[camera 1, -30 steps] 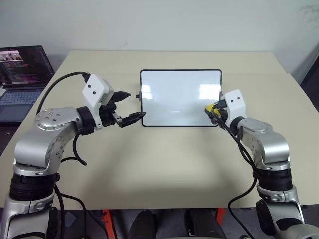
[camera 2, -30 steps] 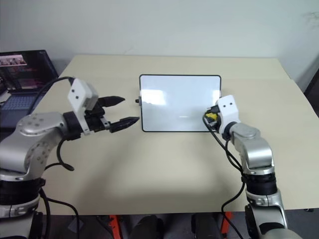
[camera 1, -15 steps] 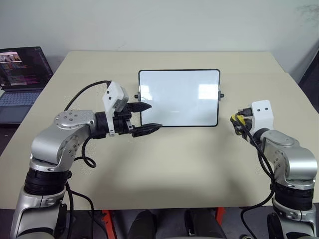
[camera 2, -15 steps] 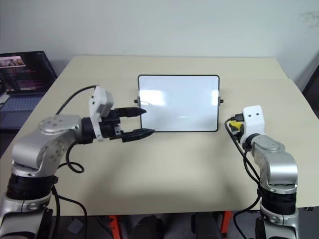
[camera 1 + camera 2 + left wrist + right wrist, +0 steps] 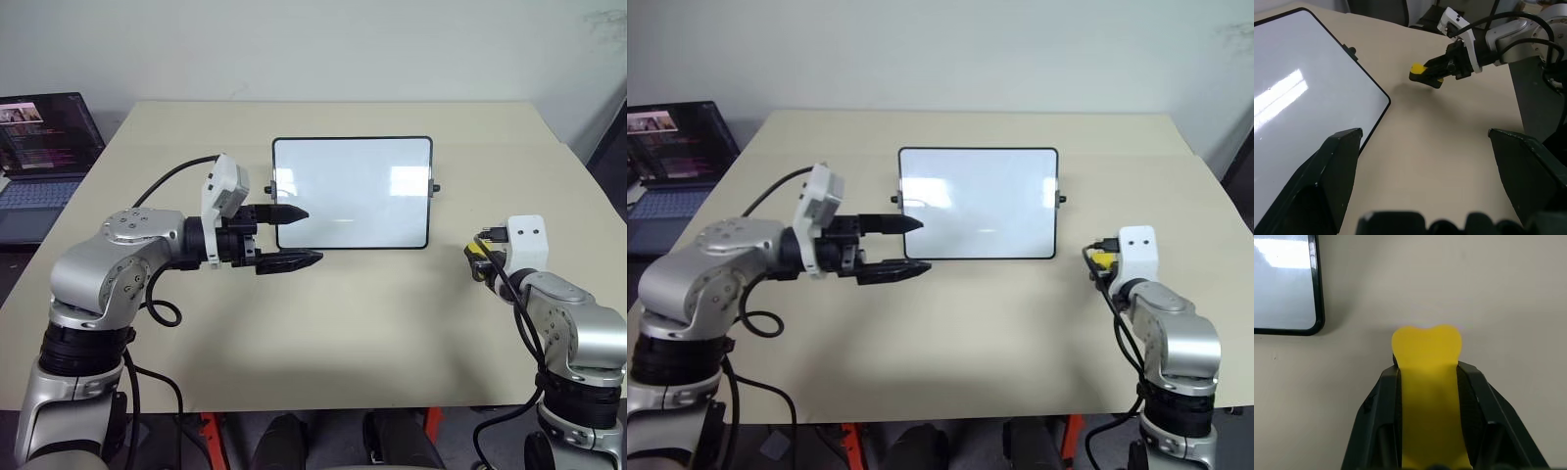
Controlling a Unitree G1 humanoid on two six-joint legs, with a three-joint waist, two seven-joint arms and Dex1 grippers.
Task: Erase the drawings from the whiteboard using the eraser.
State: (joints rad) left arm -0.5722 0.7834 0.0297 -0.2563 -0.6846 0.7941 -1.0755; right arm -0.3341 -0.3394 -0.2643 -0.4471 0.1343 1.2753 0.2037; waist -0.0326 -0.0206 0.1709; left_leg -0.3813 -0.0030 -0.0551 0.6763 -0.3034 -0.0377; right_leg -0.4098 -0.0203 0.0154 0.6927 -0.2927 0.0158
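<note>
Claw of the left arm (image 5: 294, 238) hangs spread and empty by the whiteboard (image 5: 352, 193), likely to steady its near left edge. Its face looks wiped. Off its right corner, over the worktop (image 5: 372, 323), the right claw (image 5: 1436, 74) pinches the eraser (image 5: 1424, 74).
</note>
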